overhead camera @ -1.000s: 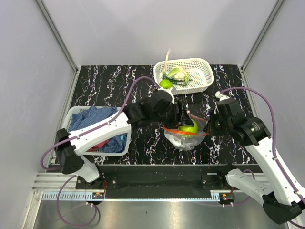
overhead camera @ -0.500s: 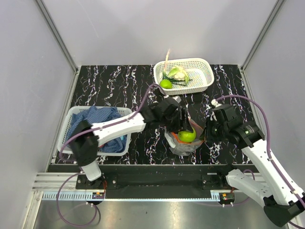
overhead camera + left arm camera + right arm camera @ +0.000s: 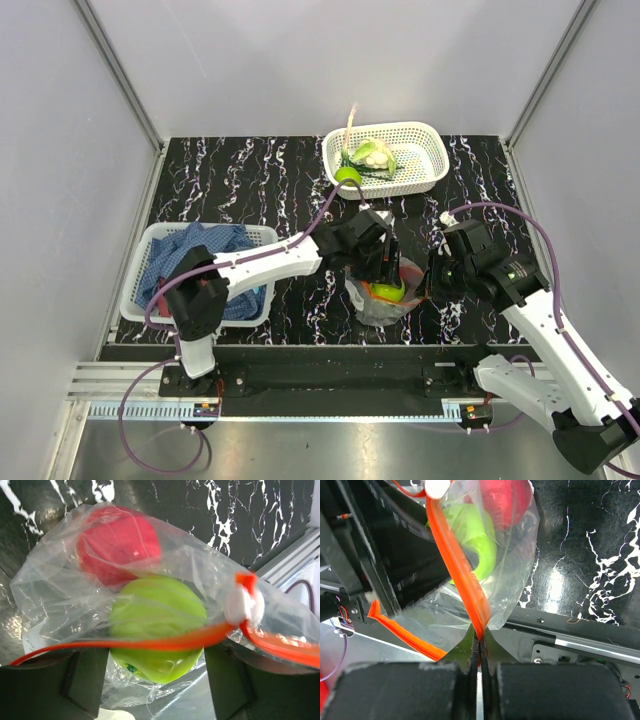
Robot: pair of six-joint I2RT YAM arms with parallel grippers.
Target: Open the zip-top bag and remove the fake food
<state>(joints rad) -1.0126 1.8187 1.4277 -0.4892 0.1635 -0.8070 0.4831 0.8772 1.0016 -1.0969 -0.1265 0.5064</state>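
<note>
The zip-top bag (image 3: 378, 306) stands open near the table's front edge, between my two grippers. It holds a lime-green round fruit (image 3: 388, 291) and a red piece behind it. My left gripper (image 3: 390, 274) reaches into the bag's mouth. In the left wrist view its open fingers (image 3: 85, 680) straddle the green fruit (image 3: 157, 622), with the red piece (image 3: 120, 542) beyond. The orange-red zip strip (image 3: 150, 642) and its white slider (image 3: 244, 605) cross in front. My right gripper (image 3: 428, 286) is shut on the zip strip (image 3: 457, 565) at its fingertips (image 3: 480, 642).
A white basket (image 3: 428, 165) at the back holds green-white produce (image 3: 370, 154) and a lime-green fruit (image 3: 347, 176). A second white basket (image 3: 158, 238) at the left holds blue and red cloths (image 3: 200, 250). The metal front rail lies just below the bag.
My left gripper has moved down into the bag's mouth, round the green fruit. My right gripper has shifted slightly left, still holding the zip strip.
</note>
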